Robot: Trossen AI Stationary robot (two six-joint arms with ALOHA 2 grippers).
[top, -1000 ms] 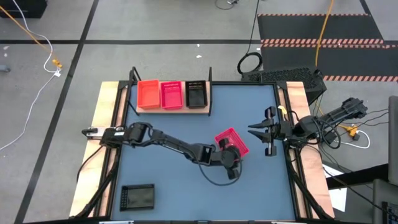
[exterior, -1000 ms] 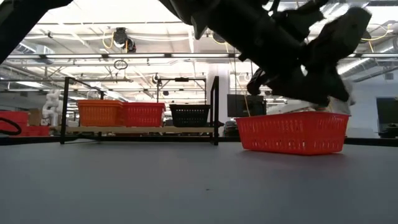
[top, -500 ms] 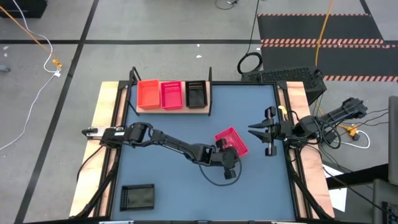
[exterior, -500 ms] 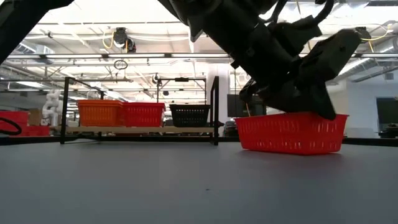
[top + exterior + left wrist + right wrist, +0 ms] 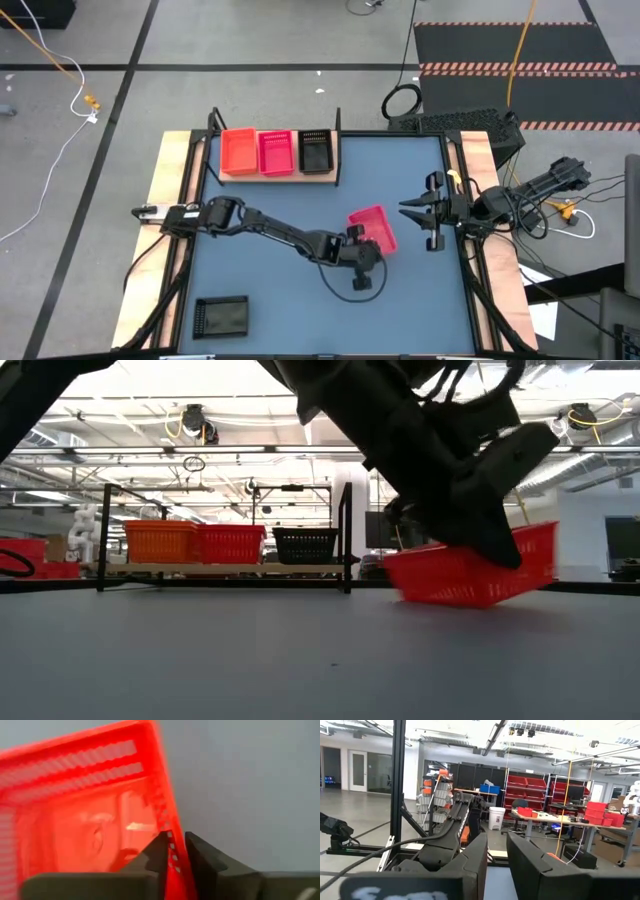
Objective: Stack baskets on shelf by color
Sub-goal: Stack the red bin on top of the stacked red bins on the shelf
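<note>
A pink-magenta basket (image 5: 374, 226) sits right of the table's middle and is tilted in the low view (image 5: 470, 572). My left gripper (image 5: 361, 247) is shut on its wall at the basket's near-left side. On the shelf (image 5: 272, 176) at the far left stand an orange-red basket (image 5: 238, 150), a pink one (image 5: 276, 152) and a black one (image 5: 314, 150). Another black basket (image 5: 220, 317) lies flat near the table's near left corner. My right gripper (image 5: 418, 212) waits at the right edge, slightly open, touching nothing. My left gripper pinches the basket's slotted side wall (image 5: 173, 862), one finger (image 5: 159, 854) inside the basket and one (image 5: 200, 857) outside. It comes slanting down from the near left. The basket is tilted, one end raised (image 5: 545, 538), its lower edge (image 5: 470, 602) at the table.
The shelf's black uprights (image 5: 346, 535) stand at the far left. A black cable loop (image 5: 352, 285) from the left arm hangs above the table just near of the gripper. Bare blue-grey table (image 5: 280, 290) stretches between the shelf and the near edge.
The pink basket lay flat on the table; now one end has tipped up while its lower edge stays down. My left gripper has lowered onto its wall and shifted slightly toward the near left.
</note>
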